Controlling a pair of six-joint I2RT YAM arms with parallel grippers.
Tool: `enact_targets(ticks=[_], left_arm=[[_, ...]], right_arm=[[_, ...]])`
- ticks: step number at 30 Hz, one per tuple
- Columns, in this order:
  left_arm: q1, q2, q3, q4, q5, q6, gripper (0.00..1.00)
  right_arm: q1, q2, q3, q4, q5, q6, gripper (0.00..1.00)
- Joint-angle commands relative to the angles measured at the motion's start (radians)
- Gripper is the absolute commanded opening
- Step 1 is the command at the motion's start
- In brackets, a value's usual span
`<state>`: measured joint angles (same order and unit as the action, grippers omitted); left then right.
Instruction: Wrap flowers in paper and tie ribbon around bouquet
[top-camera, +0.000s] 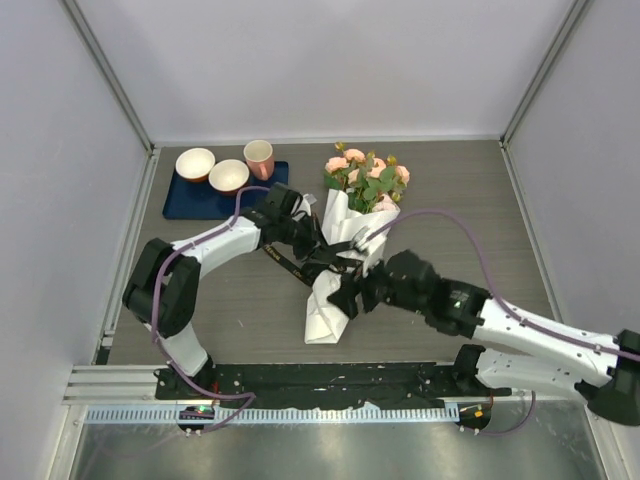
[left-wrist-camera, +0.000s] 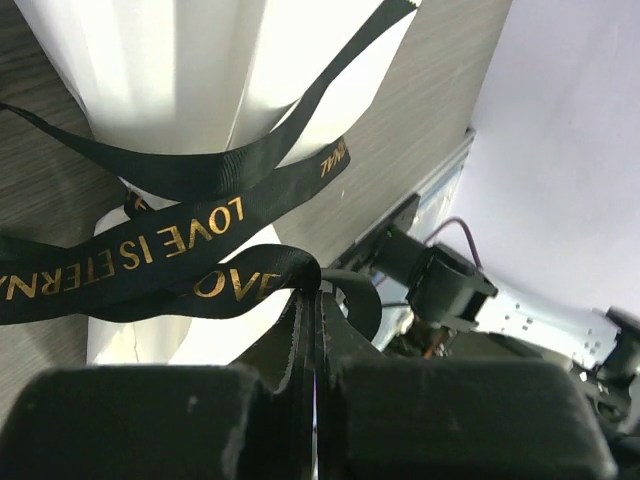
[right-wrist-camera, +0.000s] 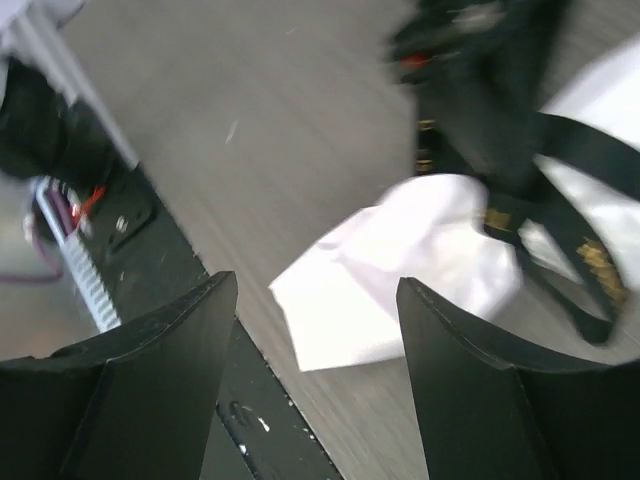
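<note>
Closest to the left wrist lens, the left end effector (left-wrist-camera: 312, 290) is pinched fully closed on a fold of the ribbon (left-wrist-camera: 150, 245), which loops across the paper (left-wrist-camera: 200, 80) with its gold lettering showing. My right end effector (right-wrist-camera: 315, 285) hangs above the narrow end of the cone with its jaws wide apart and nothing between them.

From overhead, the bouquet (top-camera: 340, 285) lies flat on the desk (top-camera: 480, 200), between the two arms. Its long axis runs near to far. The narrow paper tail points toward the arm bases, and the flowers (top-camera: 365, 175) point toward the back wall, angled a little to my right.

I judge the whole bundle to be light and easy to shove. The paper looks thin and will crease or spring open if released. The ribbon is limp, flat and probably slick, so it would slide through a loose pinch. The blooms look fragile and I would keep off them. The best holds, as I read it, are the ribbon taken flat across its width near a free end, and the cone at its waist where the band crosses.
</note>
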<state>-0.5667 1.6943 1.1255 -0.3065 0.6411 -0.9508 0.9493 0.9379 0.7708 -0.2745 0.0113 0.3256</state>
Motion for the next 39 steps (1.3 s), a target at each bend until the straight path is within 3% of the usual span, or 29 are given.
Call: enact_targets(ticks=[1,6,9,13,15,21,30,35,39], left_arm=[[0.045,0.053,0.059,-0.072,0.230,0.110,0.00],[0.085,0.125,0.155,-0.216,0.344,0.308,0.00],[0.105,0.145,0.215,-0.318,0.341,0.375,0.00],[0.123,0.203,0.296,-0.454,0.351,0.489,0.00],[0.133,0.225,0.296,-0.457,0.341,0.489,0.00],[0.177,0.242,0.296,-0.421,0.362,0.461,0.00],[0.176,0.252,0.287,-0.378,0.382,0.429,0.00],[0.177,0.242,0.273,-0.373,0.387,0.431,0.00],[0.179,0.222,0.264,-0.370,0.382,0.423,0.00]], right_arm=[[0.218,0.128,-0.026,0.268,0.168,-0.258,0.71],[0.232,0.525,0.183,0.230,0.185,-0.489,0.69],[0.178,0.715,0.364,0.103,0.138,-0.526,0.65],[0.155,0.866,0.562,-0.044,0.223,-0.534,0.59],[0.151,0.898,0.585,-0.057,0.239,-0.536,0.58],[0.147,0.993,0.608,-0.098,0.305,-0.562,0.44],[0.146,1.053,0.642,-0.103,0.363,-0.617,0.38],[0.149,1.053,0.628,-0.051,0.386,-0.619,0.27],[0.147,0.998,0.573,0.032,0.375,-0.626,0.08]])
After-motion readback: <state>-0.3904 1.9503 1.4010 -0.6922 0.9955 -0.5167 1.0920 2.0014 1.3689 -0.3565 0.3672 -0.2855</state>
